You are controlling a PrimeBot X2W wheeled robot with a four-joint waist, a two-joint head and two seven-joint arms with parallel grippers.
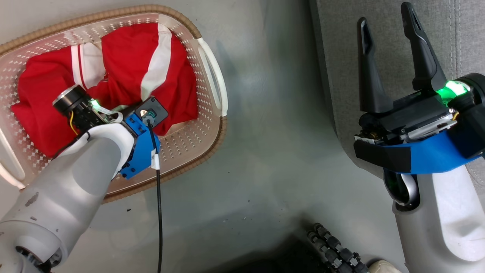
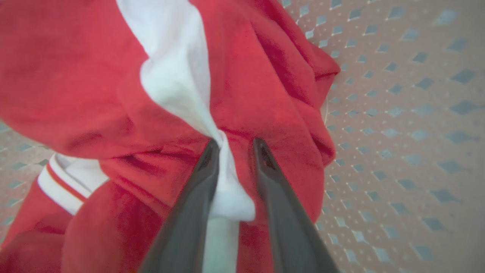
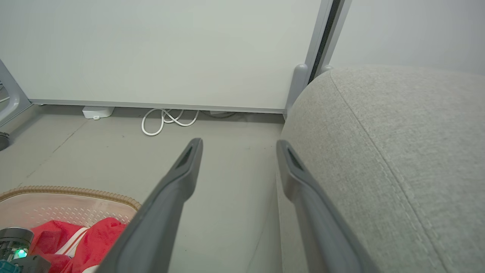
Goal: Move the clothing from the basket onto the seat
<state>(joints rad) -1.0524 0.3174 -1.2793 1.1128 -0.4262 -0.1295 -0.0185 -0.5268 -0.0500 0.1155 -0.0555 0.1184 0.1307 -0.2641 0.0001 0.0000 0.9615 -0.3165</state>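
Observation:
The red clothing [image 1: 125, 60] with white stripes lies bunched in the cream basket [image 1: 182, 167] on the floor at the left. My left arm reaches down into the basket. In the left wrist view my left gripper [image 2: 235, 142] is closing on a fold of the clothing [image 2: 265, 94], with a white stripe between the fingers and creases running out from the tips. The perforated basket wall [image 2: 398, 113] lies behind. My right gripper [image 1: 384, 15] hovers open and holds nothing, over the edge of the grey seat [image 1: 341, 45]. In the right wrist view that gripper [image 3: 238, 143] points past the seat [image 3: 398, 151] toward the wall.
Grey floor [image 1: 273, 151] separates the basket from the seat. A black cable [image 1: 159, 212] hangs from my left wrist. A dark ribbed part of my base [image 1: 333, 246] sits at the bottom. A looped white cable [image 3: 166, 121] and a small white box [image 3: 97, 112] lie by the wall.

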